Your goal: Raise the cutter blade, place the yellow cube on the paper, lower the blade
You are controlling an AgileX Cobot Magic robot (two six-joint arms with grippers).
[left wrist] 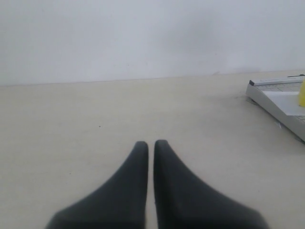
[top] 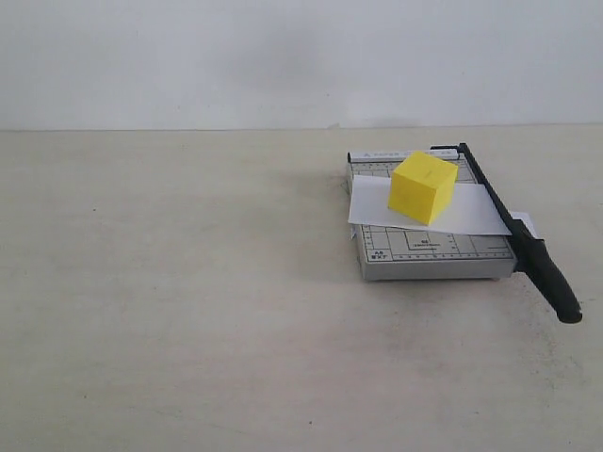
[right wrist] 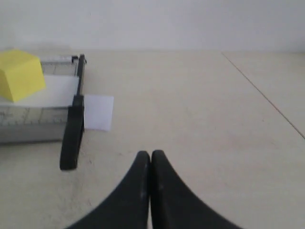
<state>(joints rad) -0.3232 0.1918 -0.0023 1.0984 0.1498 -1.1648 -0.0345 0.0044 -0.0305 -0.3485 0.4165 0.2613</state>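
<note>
Yellow cube [top: 423, 187] rests on the white paper [top: 466, 207], which lies across the grey gridded base [top: 424, 254] toward the right of the tabletop [top: 188, 282] in the exterior view. The cutter blade [top: 524, 243] lies flat along the base's right edge, over the paper, with a short end of the sheet showing beyond it. My left fingers [left wrist: 142, 150] and my right fingers [right wrist: 145, 160] are each closed together, holding nothing, apart from the cutter.

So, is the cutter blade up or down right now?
Down. The cutter blade lies flat along the edge of the grey base, across the paper, whose end pokes out beyond it.
</note>
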